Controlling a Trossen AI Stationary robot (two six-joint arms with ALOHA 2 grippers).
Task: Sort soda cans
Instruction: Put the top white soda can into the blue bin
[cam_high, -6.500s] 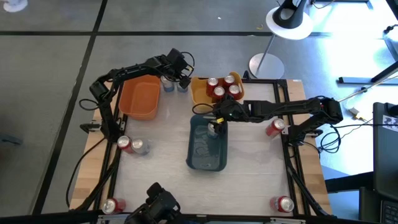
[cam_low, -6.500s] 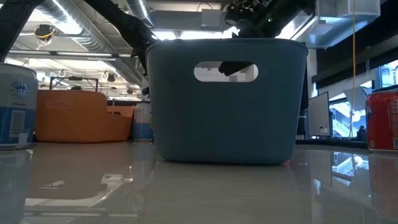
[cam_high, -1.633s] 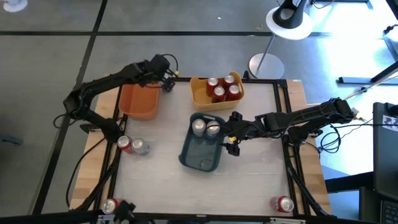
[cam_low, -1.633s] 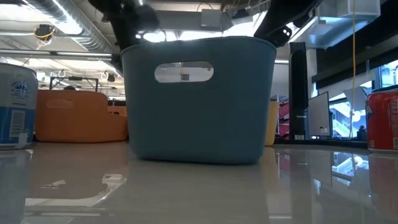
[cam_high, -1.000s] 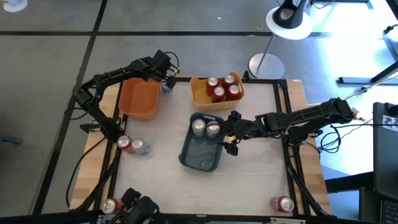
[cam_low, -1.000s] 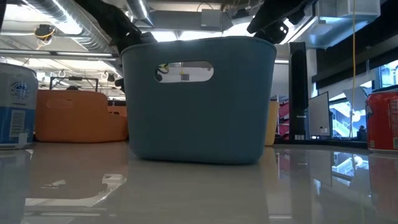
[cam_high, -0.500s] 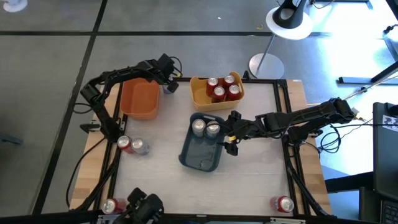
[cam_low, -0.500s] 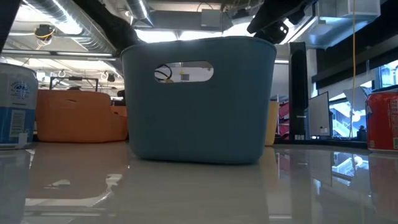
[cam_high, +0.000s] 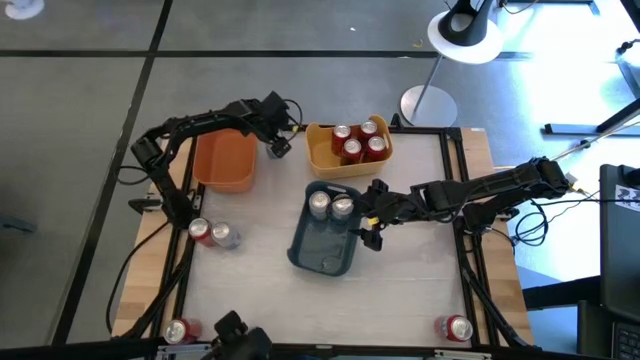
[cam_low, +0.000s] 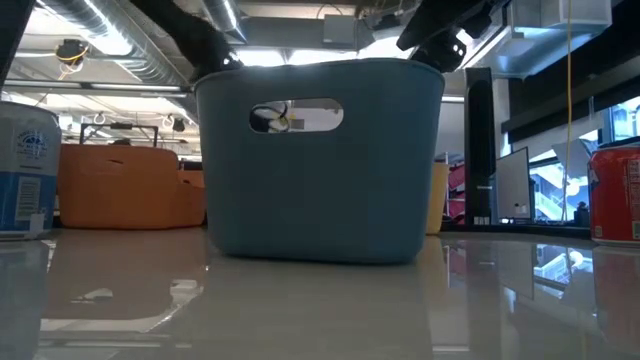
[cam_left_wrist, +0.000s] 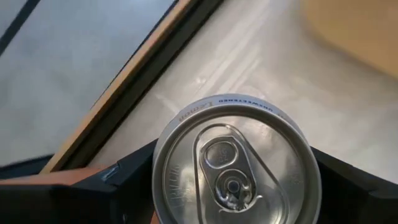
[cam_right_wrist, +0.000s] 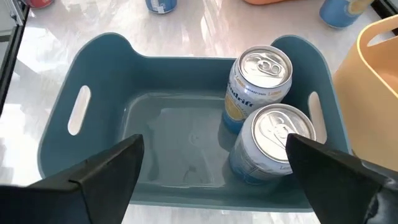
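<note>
My left gripper (cam_high: 278, 143) is between the orange bin (cam_high: 225, 160) and the yellow bin (cam_high: 322, 150), shut on a silver soda can (cam_left_wrist: 236, 168). My right gripper (cam_high: 368, 222) hangs open at the right edge of the blue-grey bin (cam_high: 322, 245); in the right wrist view its fingers (cam_right_wrist: 106, 174) are spread above the near rim and touch nothing. Two silver cans (cam_right_wrist: 264, 68) (cam_right_wrist: 277, 140) stand upright in that bin. Several red cans (cam_high: 352, 142) stand in the yellow bin. My left gripper pinches the silver can between its two fingers (cam_left_wrist: 134, 180), one on each side of the body just below the top rim (cam_left_wrist: 168, 186). The fingers come from above, pointing down. The can is upright; its own top hides its base.
A red can (cam_high: 199, 231) and a silver can (cam_high: 226, 237) stand near the table's left edge. Single red cans stand at the near left corner (cam_high: 180, 330) and the near right corner (cam_high: 456, 327). Bare tabletop lies in front of the blue-grey bin.
My left gripper has carried the silver can from the far right corner of the orange bin toward the near edge, into the gap beside the yellow bin. The right arm has moved, and the blue-grey bin has shifted left and turned; the other bins have kept still.
</note>
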